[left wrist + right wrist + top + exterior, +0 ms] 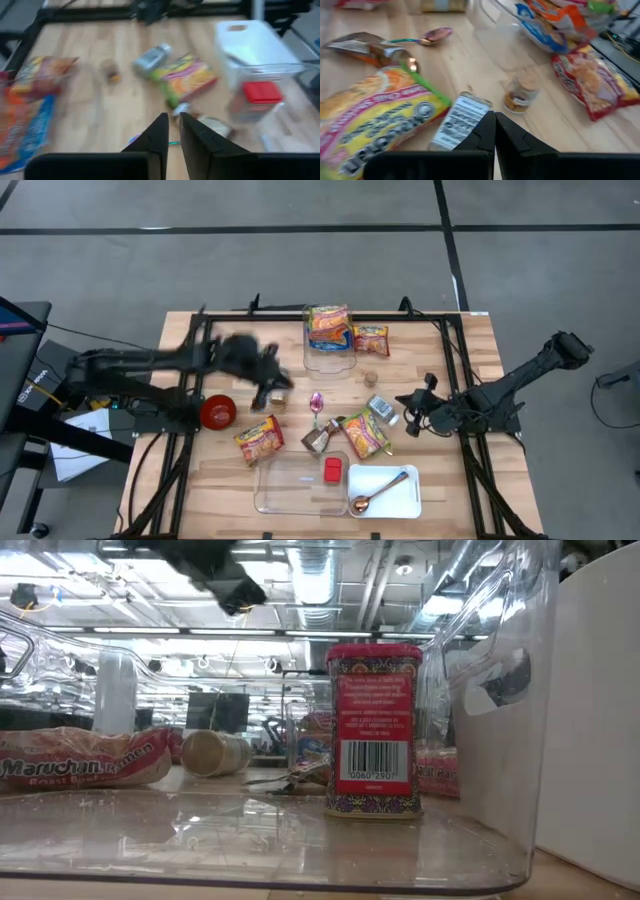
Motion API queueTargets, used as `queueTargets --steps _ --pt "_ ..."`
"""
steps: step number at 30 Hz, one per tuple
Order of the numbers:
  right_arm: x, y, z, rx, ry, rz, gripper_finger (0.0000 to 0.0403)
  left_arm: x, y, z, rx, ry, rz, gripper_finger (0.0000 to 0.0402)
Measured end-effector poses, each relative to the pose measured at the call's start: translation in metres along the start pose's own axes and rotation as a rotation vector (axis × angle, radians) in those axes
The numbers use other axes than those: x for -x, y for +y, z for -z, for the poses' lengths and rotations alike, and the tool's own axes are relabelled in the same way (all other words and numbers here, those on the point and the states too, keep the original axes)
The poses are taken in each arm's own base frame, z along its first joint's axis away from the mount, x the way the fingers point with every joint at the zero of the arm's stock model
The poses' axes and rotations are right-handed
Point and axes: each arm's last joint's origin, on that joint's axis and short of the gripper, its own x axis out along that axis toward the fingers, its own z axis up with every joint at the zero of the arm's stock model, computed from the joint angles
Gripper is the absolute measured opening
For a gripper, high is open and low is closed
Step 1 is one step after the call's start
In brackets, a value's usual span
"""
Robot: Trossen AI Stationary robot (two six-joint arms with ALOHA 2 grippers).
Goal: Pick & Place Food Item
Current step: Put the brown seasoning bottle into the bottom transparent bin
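Overhead, the left gripper (281,385), fingers slightly parted and empty, hovers just beside the ramen packet (259,439), which lies slanted; the right gripper (411,412) waits pressed together.

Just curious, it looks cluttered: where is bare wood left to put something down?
Bare wood lies below the red bowl, and at the right edge beyond the white rectangular tray. The middle, around the pink spoon and noodle packets, is crowded.
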Motion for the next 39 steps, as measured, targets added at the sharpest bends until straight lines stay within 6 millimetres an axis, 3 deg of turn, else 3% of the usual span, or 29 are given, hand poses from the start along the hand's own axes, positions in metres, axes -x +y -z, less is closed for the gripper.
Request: queueTargets --steps 5,9,14,20,23,27,32,39 --pt "-0.01 -0.012 -0.002 -0.044 0.037 0.079 0.0004 0.004 -0.065 0.031 -0.246 -0.306 -0.104 0.0062" --pt "-0.022 -0.029 -0.006 -0.144 0.097 0.122 0.0034 0.016 -0.086 0.04 -0.361 -0.484 -0.382 0.0089" --pt "-0.036 -0.054 -0.019 -0.295 0.126 0.116 0.0084 0.028 -0.087 0.038 -0.415 -0.52 -0.604 0.0118" --pt "-0.042 -0.069 -0.049 -0.387 -0.007 -0.156 0.0131 0.031 -0.082 0.039 -0.404 -0.5 -0.664 0.0138" --pt "-0.042 -0.066 -0.058 -0.381 -0.082 -0.298 0.0155 0.026 -0.082 0.053 -0.41 -0.464 -0.657 0.0142" --pt "-0.045 -0.059 -0.065 -0.331 -0.134 -0.355 0.0192 0.017 -0.082 0.078 -0.423 -0.402 -0.635 0.0143" --pt "-0.056 -0.051 -0.071 -0.239 -0.076 -0.288 0.0228 0.012 -0.081 0.099 -0.375 -0.382 -0.607 0.014" --pt "-0.087 -0.04 -0.082 -0.109 0.115 -0.216 0.0234 0.011 -0.08 0.104 -0.378 -0.385 -0.609 0.0141"
